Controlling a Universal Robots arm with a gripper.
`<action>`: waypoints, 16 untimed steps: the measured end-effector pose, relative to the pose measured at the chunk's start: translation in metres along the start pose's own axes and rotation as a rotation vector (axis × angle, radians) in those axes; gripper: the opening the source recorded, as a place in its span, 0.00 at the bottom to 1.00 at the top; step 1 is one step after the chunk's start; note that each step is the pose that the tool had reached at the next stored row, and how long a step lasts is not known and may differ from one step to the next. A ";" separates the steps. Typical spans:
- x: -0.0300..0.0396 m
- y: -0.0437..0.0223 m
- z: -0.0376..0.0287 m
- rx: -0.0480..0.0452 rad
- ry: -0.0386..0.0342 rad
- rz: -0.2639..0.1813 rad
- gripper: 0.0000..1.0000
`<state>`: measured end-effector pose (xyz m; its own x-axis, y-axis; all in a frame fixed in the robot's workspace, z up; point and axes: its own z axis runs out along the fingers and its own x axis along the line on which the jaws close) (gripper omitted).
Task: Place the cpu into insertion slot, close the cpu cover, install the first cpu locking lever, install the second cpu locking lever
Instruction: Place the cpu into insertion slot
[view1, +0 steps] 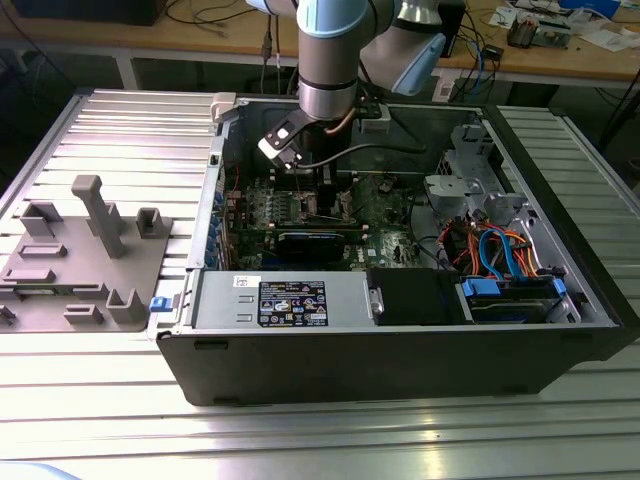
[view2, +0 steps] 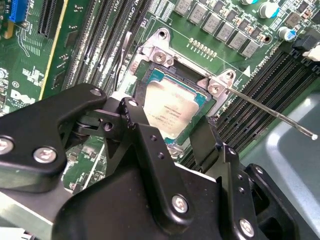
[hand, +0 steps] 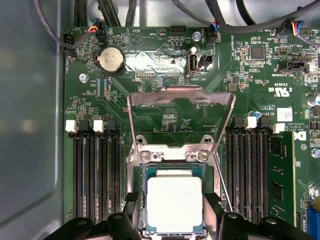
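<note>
Close in on the tool (hand: 172, 199): it straddles the cpu (view2: 171, 106), and I can't tell whether it is pinching the chip's edges or clear of them. The cpu lies inside the insertion slot (hand: 172, 156), silver top up, and it looks flat and square to the rim in both wrist views.

Here's the danger, as I judge it. If the tool has any bite on that chip, a sideways drift or a lift would drag a corner up and cock it on the contacts beneath.

Just beyond, the cpu cover (hand: 181, 94) stands swung open, well off the chip. If it came down on a tilted cpu, it would press the chip in crooked.

A thin wire lever (view2: 270, 113) runs out from the slot's corner, close beside the tool, and another wire lever (view2: 124, 55) sits on the opposite side. Either could snag on the tool's body. The memory slots (hand: 95, 175) flank the socket tightly, leaving little room to stray.

Pull back to the exterior view and the arm (view1: 328, 50) drops into the computer case (view1: 400, 360) at about twelve o'clock. Loose orange and blue cables (view1: 490, 245) lie at three o'clock, well apart from it. The grey fixture tray (view1: 60, 280) sits at nine o'clock on the desk (view1: 120, 120).
</note>
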<state>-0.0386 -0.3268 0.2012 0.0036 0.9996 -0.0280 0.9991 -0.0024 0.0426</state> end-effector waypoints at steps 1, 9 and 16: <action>0.0000 0.0000 0.0000 -0.0001 0.0001 0.000 0.62; -0.0027 0.0000 -0.0002 0.0000 -0.0086 0.000 0.62; -0.0032 0.0007 -0.0161 0.0034 -0.0086 -0.001 0.62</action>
<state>-0.0386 -0.3295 0.2174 0.0034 0.9993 -0.0366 0.9992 -0.0020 0.0392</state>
